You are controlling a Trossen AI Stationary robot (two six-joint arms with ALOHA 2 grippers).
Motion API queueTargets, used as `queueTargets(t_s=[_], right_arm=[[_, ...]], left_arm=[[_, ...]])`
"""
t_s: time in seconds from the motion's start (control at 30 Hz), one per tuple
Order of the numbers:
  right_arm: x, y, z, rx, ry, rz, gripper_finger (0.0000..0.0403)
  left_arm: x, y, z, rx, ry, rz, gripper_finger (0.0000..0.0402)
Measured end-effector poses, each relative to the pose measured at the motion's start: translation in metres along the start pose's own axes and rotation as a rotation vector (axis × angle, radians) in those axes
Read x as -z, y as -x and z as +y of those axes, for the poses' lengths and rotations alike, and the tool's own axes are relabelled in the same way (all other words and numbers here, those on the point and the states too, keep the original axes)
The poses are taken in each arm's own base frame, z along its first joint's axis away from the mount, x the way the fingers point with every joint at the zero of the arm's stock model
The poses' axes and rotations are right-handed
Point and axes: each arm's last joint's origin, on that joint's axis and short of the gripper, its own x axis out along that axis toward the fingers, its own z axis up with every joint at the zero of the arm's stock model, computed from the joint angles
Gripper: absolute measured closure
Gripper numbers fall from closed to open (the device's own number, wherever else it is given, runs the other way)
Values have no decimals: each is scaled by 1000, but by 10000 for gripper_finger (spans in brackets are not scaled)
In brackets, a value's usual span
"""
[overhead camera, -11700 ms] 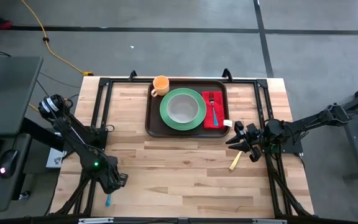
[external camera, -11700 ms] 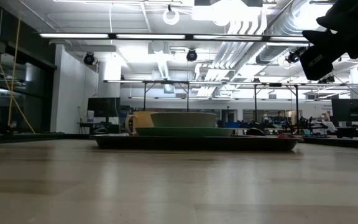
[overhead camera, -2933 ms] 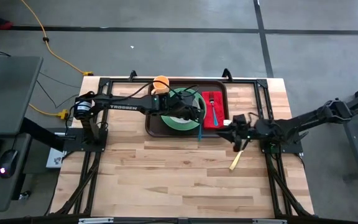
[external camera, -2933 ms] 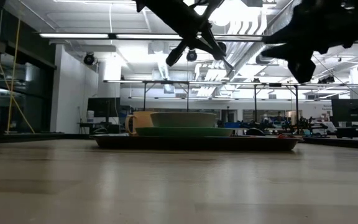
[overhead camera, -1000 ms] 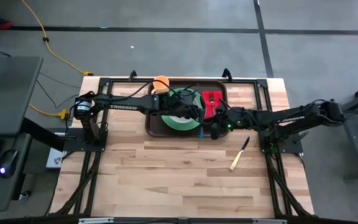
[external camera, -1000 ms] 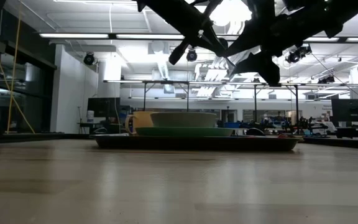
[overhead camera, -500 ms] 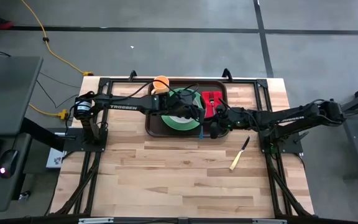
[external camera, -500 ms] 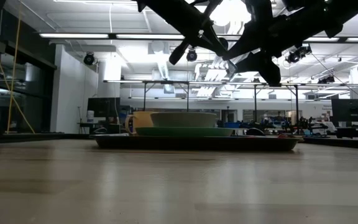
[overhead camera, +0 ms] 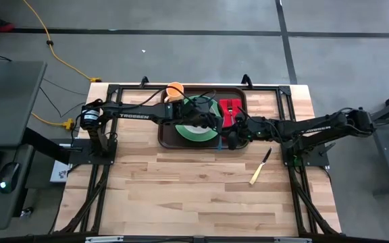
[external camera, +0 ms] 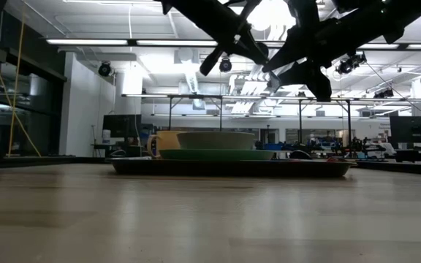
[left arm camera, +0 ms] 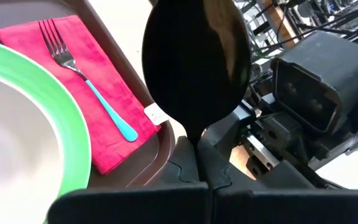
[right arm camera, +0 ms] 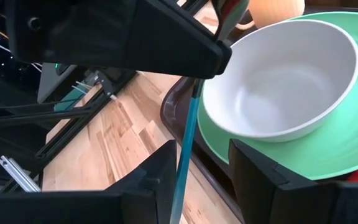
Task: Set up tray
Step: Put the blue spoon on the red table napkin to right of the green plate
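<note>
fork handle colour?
Light blue, on the fork lying on the red napkin; clearest in the left wrist view.

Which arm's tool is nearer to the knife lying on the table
Right. The right tool hovers at the tray's near right corner, nearer the knife. The left tool, shut on a spoon, hangs over the green plate, farther away.

A large open robotics lab or workshop. Beyond the right gripper (external camera: 309, 73) run exposed ceiling ducts (external camera: 298, 33), strip lights and rows of workbenches (external camera: 254, 102). Below the arms, a wooden table (overhead camera: 194, 189) stands on bare concrete floor (overhead camera: 201, 47) crossed by a yellow cable (overhead camera: 49, 44).
</note>
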Motion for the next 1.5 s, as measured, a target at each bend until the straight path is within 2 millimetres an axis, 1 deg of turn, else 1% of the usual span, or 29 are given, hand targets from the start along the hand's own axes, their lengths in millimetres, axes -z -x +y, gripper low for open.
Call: queueTargets(t_s=[0.1,0.2,0.57,0.63,0.83,1.23,1.33,1.5], right_arm=[[0,0,0,5,0,-5,280],[0,0,0,8,0,-7,291],[0,0,0,5,34,-4,386],[0,0,0,3,44,-3,397],[-1,0,-1,-1,46,3,400],[-11,-3,-10,-61,-2,43,402],[-12,-3,-11,-67,-5,47,403],[-13,-3,-12,-77,-12,55,402]], left_arm=[[-1,0,-1,9,1,-7,393],[-1,0,-1,13,2,-10,393],[-4,-1,2,3,7,-11,393],[-4,0,2,4,7,-9,393],[-4,0,2,2,0,-9,393],[-4,0,2,0,-28,-12,391],[-4,0,2,1,-29,-13,378],[-4,0,2,-3,-32,-10,344]])
